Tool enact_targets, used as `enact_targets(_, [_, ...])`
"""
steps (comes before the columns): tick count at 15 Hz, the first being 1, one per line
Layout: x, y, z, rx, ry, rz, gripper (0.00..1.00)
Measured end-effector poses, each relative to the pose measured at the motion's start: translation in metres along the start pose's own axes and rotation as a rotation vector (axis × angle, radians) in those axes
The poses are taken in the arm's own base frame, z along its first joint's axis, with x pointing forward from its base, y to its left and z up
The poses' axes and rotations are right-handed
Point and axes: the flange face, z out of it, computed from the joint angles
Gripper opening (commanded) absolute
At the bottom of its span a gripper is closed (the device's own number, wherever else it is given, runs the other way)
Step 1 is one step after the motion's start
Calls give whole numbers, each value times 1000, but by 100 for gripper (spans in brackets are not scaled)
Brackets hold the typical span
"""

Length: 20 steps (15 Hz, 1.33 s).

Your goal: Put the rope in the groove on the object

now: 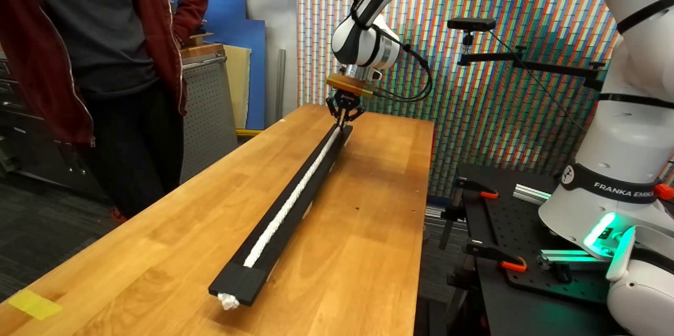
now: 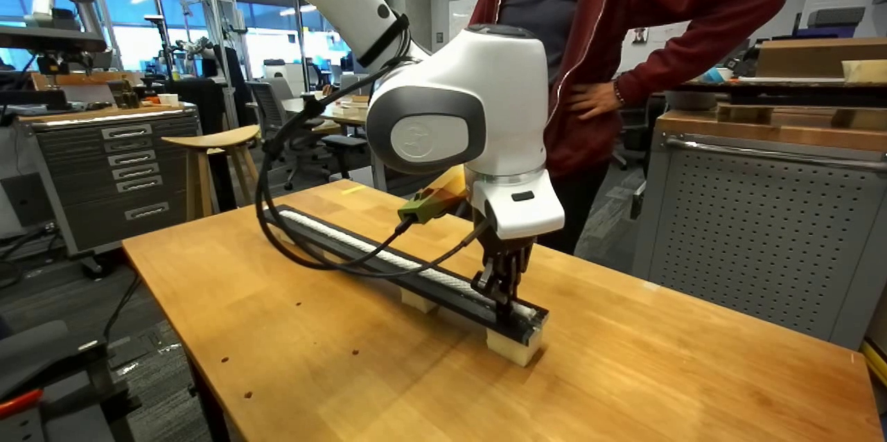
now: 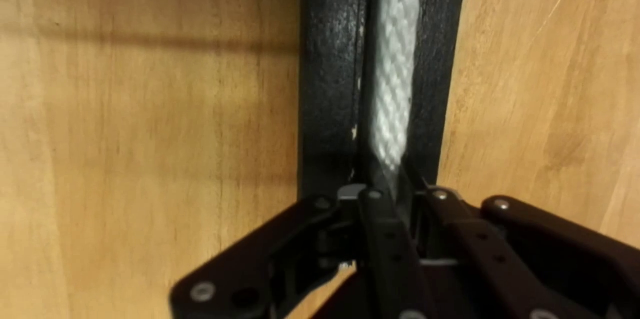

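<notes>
The object is a long black bar that lies lengthwise on the table and shows in both exterior views and the wrist view. The white rope lies along its groove, with a frayed tip sticking out past the near end cap. The rope also shows in an exterior view and the wrist view. My gripper points down at the bar's end away from that cap. In the wrist view its fingers are close together around the rope, with the rope visible beyond.
Pale blocks hold the bar above the wooden table. A person in a red jacket stands beside the table. A black cable loops from the arm over the bar. Yellow tape marks a table corner.
</notes>
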Motion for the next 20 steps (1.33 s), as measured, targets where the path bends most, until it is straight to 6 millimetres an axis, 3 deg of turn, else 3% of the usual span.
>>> enact_targets(1, [0, 0, 0, -2, 2, 3, 36])
enact_targets(10, [4, -1, -2, -1, 9, 13, 100])
enact_targets(20, [1, -10, -7, 1, 19, -35, 100])
